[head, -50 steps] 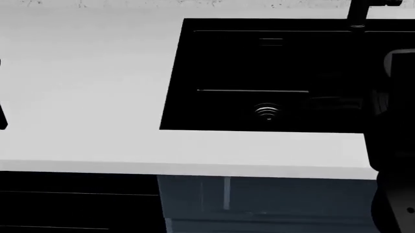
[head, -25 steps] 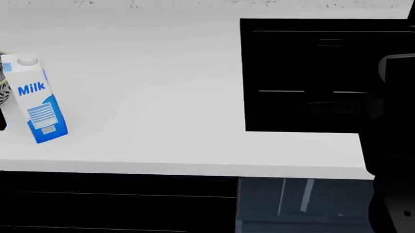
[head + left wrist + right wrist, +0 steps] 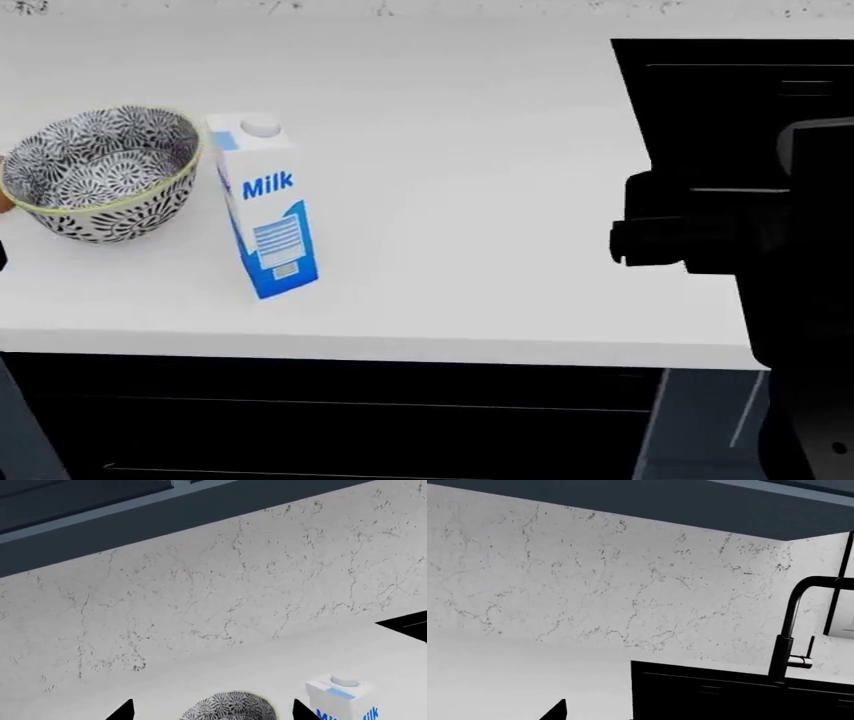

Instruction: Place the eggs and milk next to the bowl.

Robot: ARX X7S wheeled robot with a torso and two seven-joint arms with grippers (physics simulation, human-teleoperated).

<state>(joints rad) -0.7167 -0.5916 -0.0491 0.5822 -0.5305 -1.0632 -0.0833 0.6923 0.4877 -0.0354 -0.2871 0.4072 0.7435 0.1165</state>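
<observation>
The patterned bowl (image 3: 100, 172) stands on the white counter (image 3: 441, 150) at the left. The milk carton (image 3: 267, 205) stands upright right beside it, on its right. A reddish-brown sliver (image 3: 4, 202) shows at the frame's left edge by the bowl; I cannot tell if it is an egg. No other egg shows. In the left wrist view my left gripper (image 3: 213, 715) is open and empty, its fingertips (image 3: 123, 711) spread to either side of the bowl (image 3: 233, 707), with the milk (image 3: 341, 700) beside. My right gripper (image 3: 654, 232) hangs by the sink's edge, empty; one fingertip (image 3: 557, 711) shows, set far to one side.
A black sink (image 3: 727, 110) is set in the counter at the right, with a black faucet (image 3: 790, 635) behind it. A marbled wall (image 3: 594, 580) backs the counter. Dark cabinets (image 3: 334, 420) lie below the front edge.
The head view has swung left: the sink slid to the right, and the milk, then the bowl, came into view. My right gripper now shows by the sink's edge.
</observation>
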